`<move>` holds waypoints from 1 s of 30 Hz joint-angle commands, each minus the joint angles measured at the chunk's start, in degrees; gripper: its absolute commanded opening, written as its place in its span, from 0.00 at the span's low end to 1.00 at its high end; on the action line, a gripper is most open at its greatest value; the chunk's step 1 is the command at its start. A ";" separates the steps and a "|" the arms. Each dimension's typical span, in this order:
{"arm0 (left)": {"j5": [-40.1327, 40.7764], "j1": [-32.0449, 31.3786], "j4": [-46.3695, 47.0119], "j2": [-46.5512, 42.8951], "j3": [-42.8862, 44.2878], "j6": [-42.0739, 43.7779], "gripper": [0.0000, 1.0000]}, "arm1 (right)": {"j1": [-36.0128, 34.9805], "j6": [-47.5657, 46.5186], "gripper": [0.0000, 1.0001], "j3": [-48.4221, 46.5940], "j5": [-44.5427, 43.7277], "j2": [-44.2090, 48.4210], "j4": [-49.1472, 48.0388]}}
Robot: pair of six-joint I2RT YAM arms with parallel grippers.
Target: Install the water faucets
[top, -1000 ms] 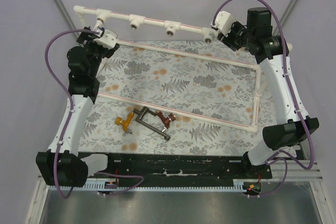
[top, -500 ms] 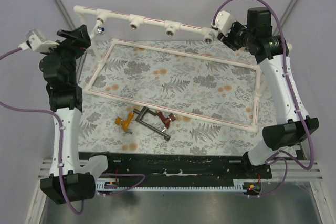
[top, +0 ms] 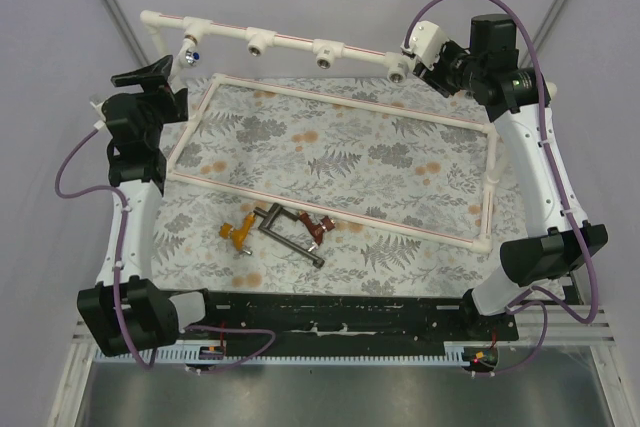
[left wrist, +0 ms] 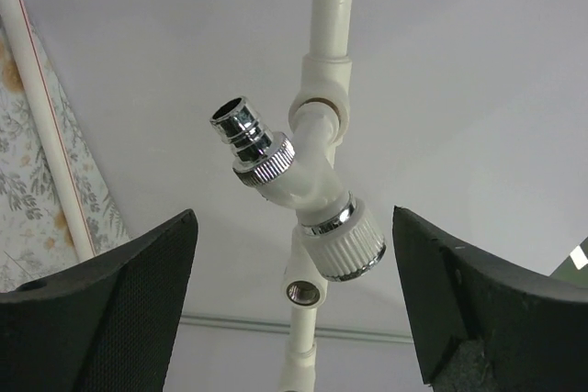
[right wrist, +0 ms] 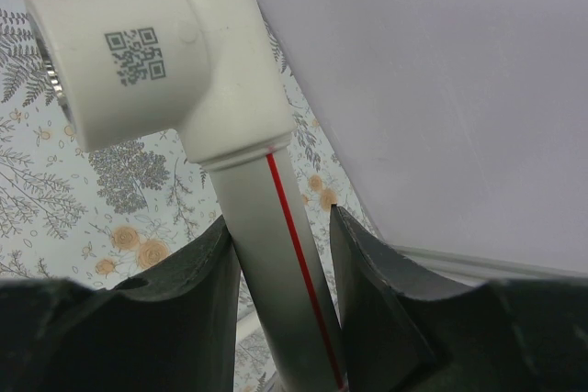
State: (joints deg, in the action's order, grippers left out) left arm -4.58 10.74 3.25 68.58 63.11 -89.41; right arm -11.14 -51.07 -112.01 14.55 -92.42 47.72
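Note:
A white faucet (left wrist: 296, 183) with a chrome spout and ribbed knob sits screwed into the leftmost tee of the white pipe rail (top: 290, 39); it also shows in the top view (top: 190, 48). My left gripper (top: 148, 77) is open and empty, just left of it; in the left wrist view (left wrist: 294, 259) the faucet hangs beyond the wide-apart fingers. The orange-yellow faucet (top: 235, 232), the dark grey faucet (top: 287, 234) and the red-brown faucet (top: 320, 231) lie together on the floral mat. My right gripper (top: 414, 54) is shut on the rail's right end (right wrist: 276, 227).
Empty tee sockets (top: 258, 45) (top: 325, 56) (top: 398, 70) line the rail. A white rectangular pipe frame (top: 340, 97) lies on the floral mat (top: 350, 162). Pale tent walls stand close behind the rail and on both sides. The black base bar (top: 330, 312) runs along the near edge.
My left gripper has pulled back leftward from the rail's left end, swinging out and then partly back. The white faucet stays on the rail. The right arm has not moved.

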 commanded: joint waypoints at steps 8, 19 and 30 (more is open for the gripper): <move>-2.27 -1.07 8.53 7.44 4.29 -11.75 0.74 | -0.55 4.93 0.00 0.82 -2.07 0.14 2.99; -2.54 -1.78 17.67 12.37 5.71 -10.54 0.13 | -0.46 4.75 0.00 0.74 -2.85 -0.04 2.90; -3.42 -2.39 3.53 10.70 15.02 57.05 0.02 | -0.38 4.66 0.00 1.00 -3.12 0.05 2.99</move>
State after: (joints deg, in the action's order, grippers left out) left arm -7.97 9.56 9.76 80.42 71.81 -72.77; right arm -11.40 -51.05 -111.98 13.65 -92.44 47.51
